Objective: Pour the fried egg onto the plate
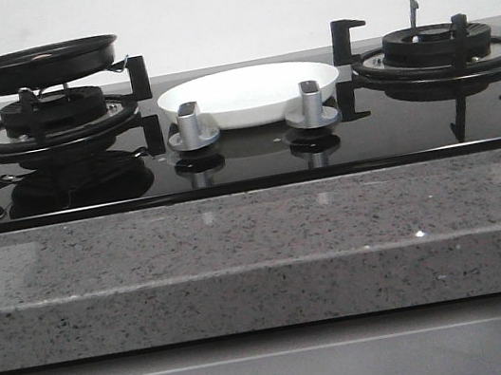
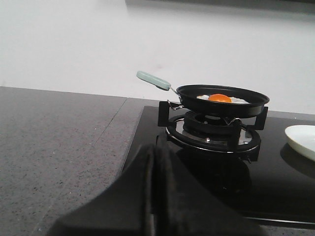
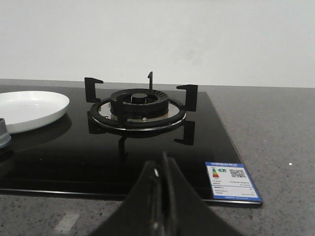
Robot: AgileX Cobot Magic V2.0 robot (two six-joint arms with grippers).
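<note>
The fried egg [image 2: 220, 99], off-white with an orange yolk, lies in a black frying pan [image 2: 222, 100] with a pale green handle [image 2: 153, 80] on the left burner; the pan also shows in the front view [image 1: 36, 65]. The white plate [image 1: 249, 93] sits on the black glass hob between the two burners, and shows in the left wrist view [image 2: 301, 140] and right wrist view [image 3: 28, 109]. My left gripper [image 2: 153, 152] is shut and empty, low, in front of the pan. My right gripper [image 3: 161, 164] is shut and empty, in front of the right burner. Neither gripper shows in the front view.
The left burner grate [image 1: 51, 115] holds the pan; the right burner grate [image 1: 438, 45] is bare. Two silver knobs [image 1: 191, 128] [image 1: 311, 107] stand in front of the plate. A grey speckled counter [image 1: 262, 253] surrounds the hob. A blue label [image 3: 231, 181] sits at the hob's corner.
</note>
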